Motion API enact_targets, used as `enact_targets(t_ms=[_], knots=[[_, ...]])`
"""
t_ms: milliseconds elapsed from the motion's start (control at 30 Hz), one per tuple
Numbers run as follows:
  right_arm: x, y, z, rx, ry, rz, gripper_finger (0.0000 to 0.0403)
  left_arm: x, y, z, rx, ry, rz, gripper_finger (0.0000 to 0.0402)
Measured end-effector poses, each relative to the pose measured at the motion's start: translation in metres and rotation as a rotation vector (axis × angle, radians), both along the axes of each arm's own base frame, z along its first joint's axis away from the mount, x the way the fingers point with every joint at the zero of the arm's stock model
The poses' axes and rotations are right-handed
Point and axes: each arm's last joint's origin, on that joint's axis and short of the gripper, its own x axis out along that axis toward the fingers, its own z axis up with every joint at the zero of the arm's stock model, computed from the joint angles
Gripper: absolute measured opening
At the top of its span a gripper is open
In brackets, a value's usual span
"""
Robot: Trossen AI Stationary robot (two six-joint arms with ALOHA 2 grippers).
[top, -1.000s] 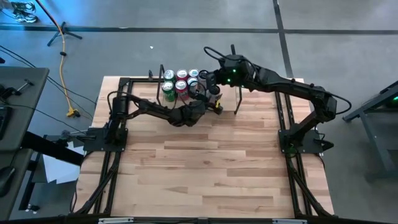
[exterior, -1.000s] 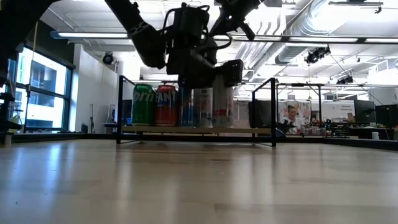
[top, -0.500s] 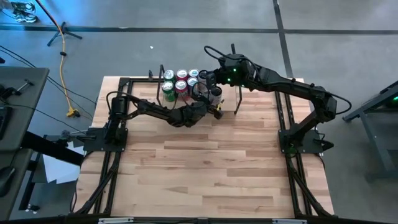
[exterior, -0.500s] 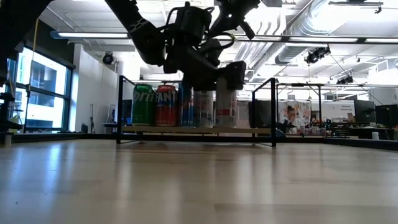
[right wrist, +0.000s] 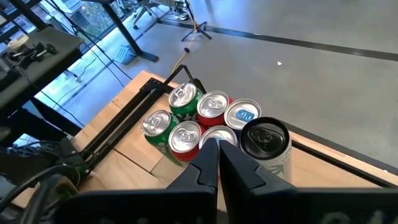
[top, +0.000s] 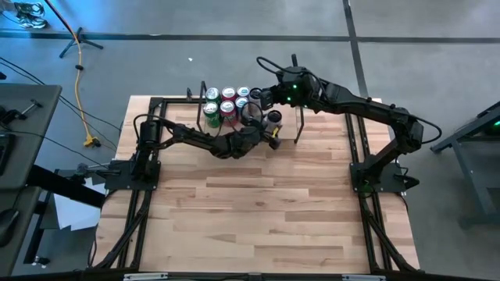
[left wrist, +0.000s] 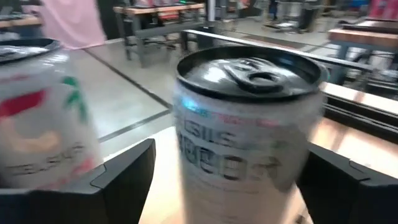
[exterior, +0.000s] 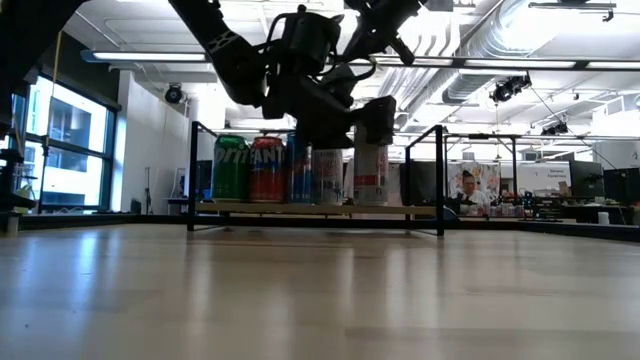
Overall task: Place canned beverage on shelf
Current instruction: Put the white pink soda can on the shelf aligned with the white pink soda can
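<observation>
A silver can with a black top [left wrist: 249, 143] stands upright between the fingers of my left gripper [left wrist: 230, 162], at the right end of the row of cans on the shelf [exterior: 320, 209]. The high view shows this can [top: 273, 117] beside the cluster and my left gripper [top: 268, 125] reaching in from the table's left. In the low view the can [exterior: 370, 178] is partly hidden by the gripper. My right gripper [right wrist: 216, 163] hovers shut above the cans [top: 269, 97], touching nothing. My left gripper has the can's side wall [left wrist: 186, 180] between its two fingers [left wrist: 326, 183], below the rim. The fingers come in level from the table's left and near side. The can stays upright with its base at the shelf board [exterior: 370, 204]; I cannot tell whether it rests there.
Several other cans, green, red, blue and silver [right wrist: 199, 121], stand close together on the shelf's left part. A black wire upright [exterior: 440, 180] closes the shelf's right end, with free board [exterior: 412, 209] between it and the held can. Black frame rails [top: 359, 148] border the table.
My left gripper has turned at the wrist, and the silver can has shifted a little toward the shelf's right end, away from the neighbouring cans. The can has stayed upright.
</observation>
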Motion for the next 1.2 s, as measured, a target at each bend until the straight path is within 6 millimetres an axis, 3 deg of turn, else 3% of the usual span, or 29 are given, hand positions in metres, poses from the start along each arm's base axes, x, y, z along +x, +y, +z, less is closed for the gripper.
enact_targets(t_ms=[367, 1200], knots=[[0.000, 0.000, 0.000, 0.000, 0.000, 0.000, 0.0000, -0.006, 0.021, -0.001, -0.010, -0.018, 0.121, 0.0322], [0.000, 0.000, 0.000, 0.006, -0.004, -0.004, 0.0000, -0.006, 0.020, -0.004, -0.014, 0.018, 0.107, 0.0321]])
